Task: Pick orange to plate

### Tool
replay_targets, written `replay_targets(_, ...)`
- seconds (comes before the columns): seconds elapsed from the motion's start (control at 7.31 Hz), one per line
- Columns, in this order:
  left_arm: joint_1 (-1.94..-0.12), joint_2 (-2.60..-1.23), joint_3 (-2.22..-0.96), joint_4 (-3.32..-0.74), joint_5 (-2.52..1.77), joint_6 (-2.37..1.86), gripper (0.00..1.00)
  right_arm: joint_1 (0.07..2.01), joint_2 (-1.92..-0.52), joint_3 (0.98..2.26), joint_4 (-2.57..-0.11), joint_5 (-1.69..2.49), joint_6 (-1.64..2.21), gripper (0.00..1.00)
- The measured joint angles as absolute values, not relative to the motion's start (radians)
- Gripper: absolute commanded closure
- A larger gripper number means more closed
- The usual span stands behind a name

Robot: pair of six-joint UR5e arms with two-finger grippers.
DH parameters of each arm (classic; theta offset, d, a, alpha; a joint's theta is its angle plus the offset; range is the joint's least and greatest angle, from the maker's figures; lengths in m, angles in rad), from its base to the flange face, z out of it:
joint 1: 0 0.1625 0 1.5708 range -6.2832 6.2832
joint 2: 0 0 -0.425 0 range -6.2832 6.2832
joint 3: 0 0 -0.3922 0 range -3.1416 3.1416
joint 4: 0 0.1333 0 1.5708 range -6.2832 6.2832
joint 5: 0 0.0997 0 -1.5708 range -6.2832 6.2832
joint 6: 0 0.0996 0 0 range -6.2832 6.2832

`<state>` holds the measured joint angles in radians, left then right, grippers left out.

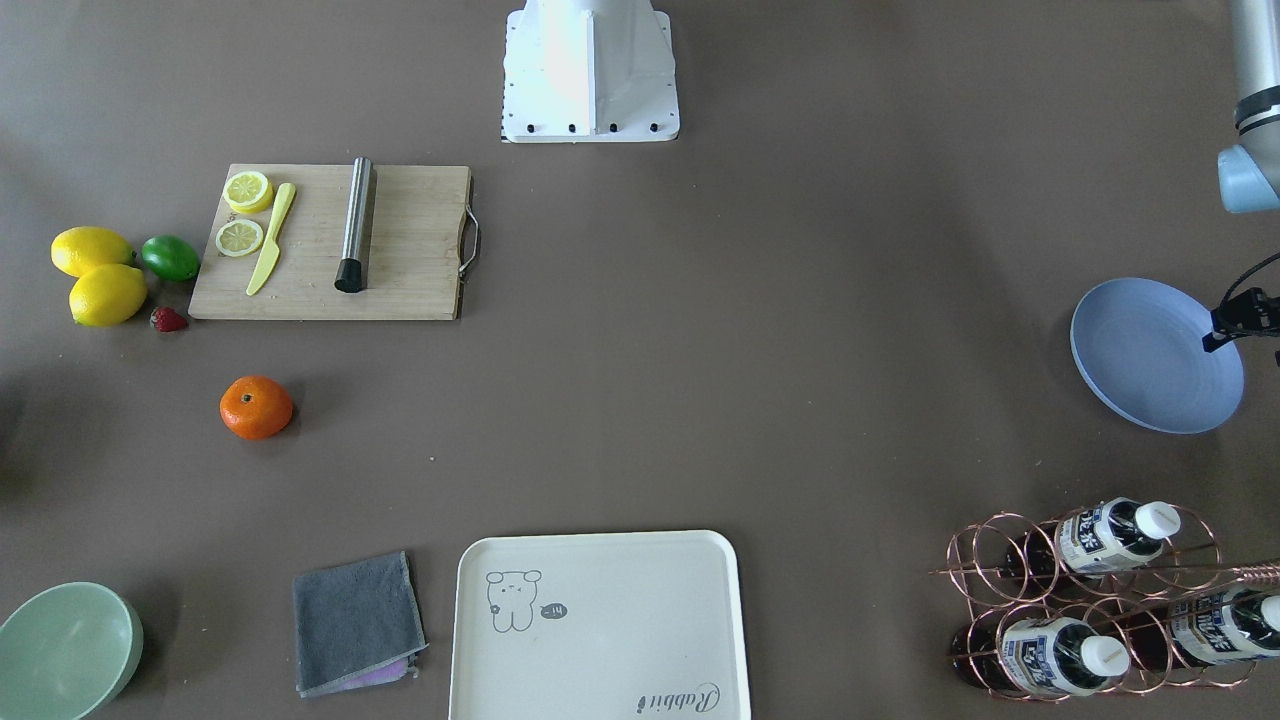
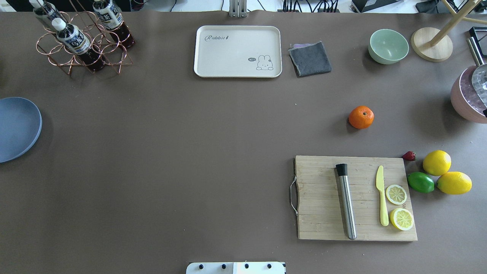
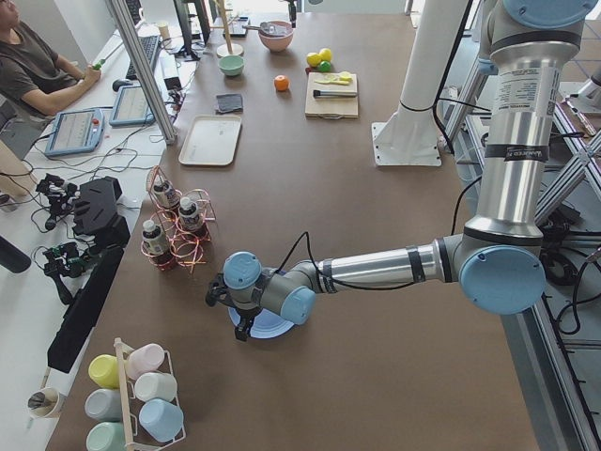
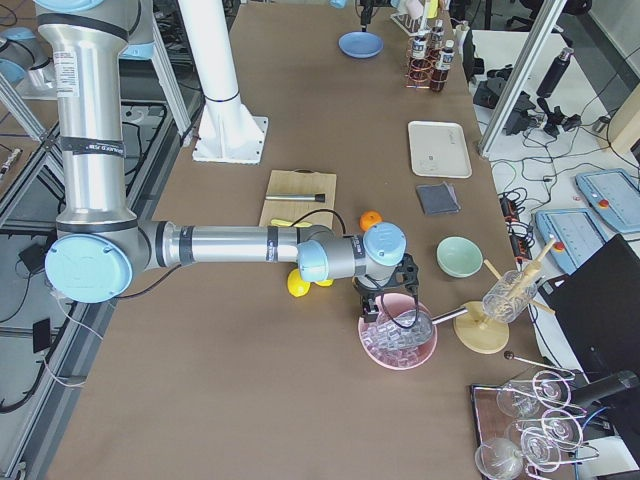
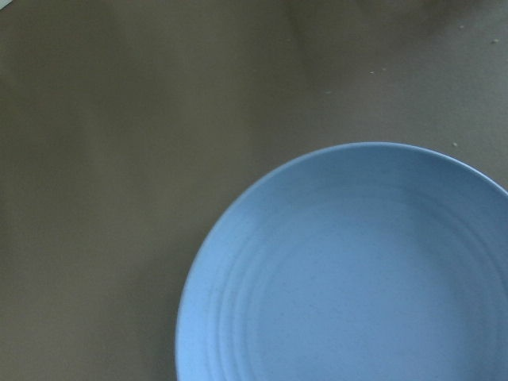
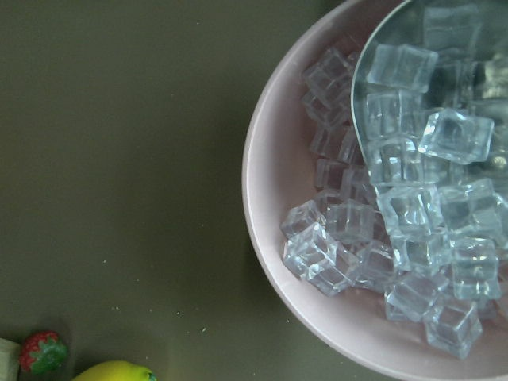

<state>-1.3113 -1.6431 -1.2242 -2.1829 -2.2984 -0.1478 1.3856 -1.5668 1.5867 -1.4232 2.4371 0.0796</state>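
Observation:
The orange (image 2: 361, 117) (image 1: 257, 407) lies by itself on the brown table, on my right side, beyond the cutting board; neither gripper is near it. The pale blue plate (image 2: 15, 127) (image 1: 1150, 355) (image 5: 357, 270) sits at the table's far left end with nothing on it. My left gripper (image 3: 242, 322) hangs low over the plate, and my right gripper (image 4: 384, 308) hovers over a pink bowl of ice cubes (image 6: 270, 238) at the right end. Neither wrist view shows any fingers, but both grippers are open.
A wooden cutting board (image 2: 323, 198) carries a steel muddler, a yellow knife and two lemon slices. Two lemons (image 2: 436, 162), a lime (image 2: 420, 182) and a strawberry lie beside it. Along the far edge stand a bottle rack (image 2: 81, 42), cream tray (image 2: 237, 70), grey cloth (image 2: 310, 58) and green bowl (image 2: 388, 45).

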Motion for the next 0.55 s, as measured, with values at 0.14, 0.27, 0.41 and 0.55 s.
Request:
replay_targets(0.14,-1.291,-1.652,-1.192,-2.203,-2.266,-0.148,0.17,1.364,-1.566,1.590,-1.400,2.434,0.114,0.00)
replay_targets(0.27,-1.281,-1.656,-1.170,-2.216,-2.251,-0.149,0.18,1.347,-1.566,1.591,-1.369,2.433,0.156,0.00)
replay_targets(0.41,-1.276,-1.658,-1.153,-2.221,-2.246,-0.149,0.28,1.330,-1.565,1.592,-1.340,2.431,0.198,0.00)
replay_targets(0.55,-1.274,-1.658,-1.140,-2.223,-2.245,-0.150,0.65,1.316,-1.562,1.592,-1.318,2.431,0.232,0.00)
